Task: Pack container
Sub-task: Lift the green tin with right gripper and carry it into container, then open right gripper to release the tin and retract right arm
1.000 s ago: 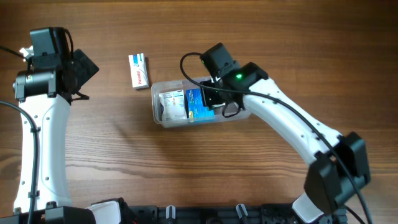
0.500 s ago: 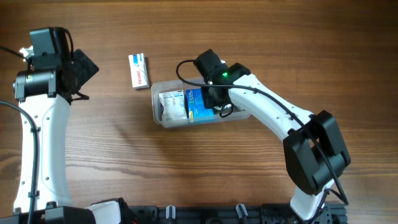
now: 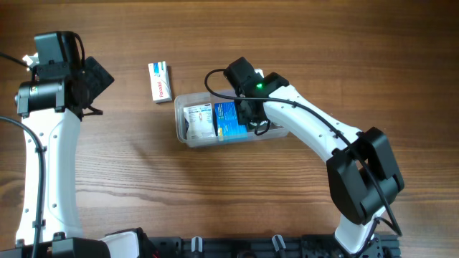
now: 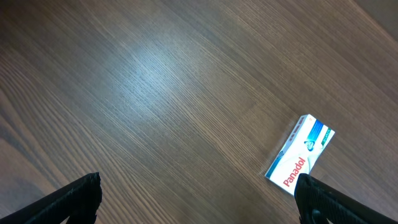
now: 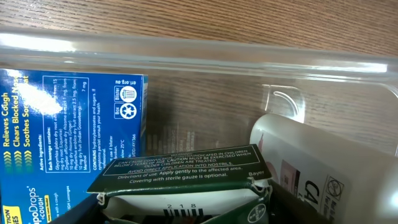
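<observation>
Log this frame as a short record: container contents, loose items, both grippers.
container: clear tub, mid-scene
inside: blue box, white box, dark green box
outside: Panadol box, lying left of the container, apart
right gripper: down in the container at the dark green box; grip unclear
left gripper: open, holding nothing, far left

Left arm [image 3: 46, 165] extended forward, left claw [image 4: 199, 202] spread wide, right arm [image 3: 315, 132] bent leftward, right claw [image 3: 254, 120] down, grip unclear.
</observation>
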